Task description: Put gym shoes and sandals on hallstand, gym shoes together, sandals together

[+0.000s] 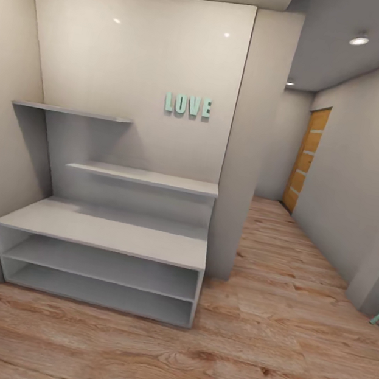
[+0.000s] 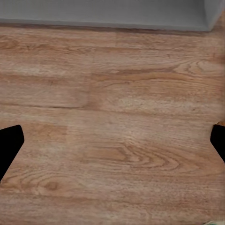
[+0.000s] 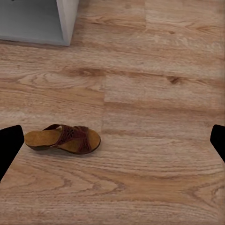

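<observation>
One text can be read: the word "LOVE" (image 1: 188, 105), in raised pale mint-green capital letters. It stands on the light grey wall (image 1: 144, 52) above the hallstand's upper shelves (image 1: 145, 177), toward the panel's right side. Nothing else bears readable writing.

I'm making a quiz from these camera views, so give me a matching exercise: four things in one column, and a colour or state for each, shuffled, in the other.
Things:
1. sandal
2. hallstand
3. LOVE letters
4. door

Descriptions:
A. mint green, on the wall
B. orange-brown wood, at the corridor's far end
C. dark brown, lying on the floor
D. pale grey, shelves bare

Pairs: 1-C, 2-D, 3-A, 4-B
</observation>
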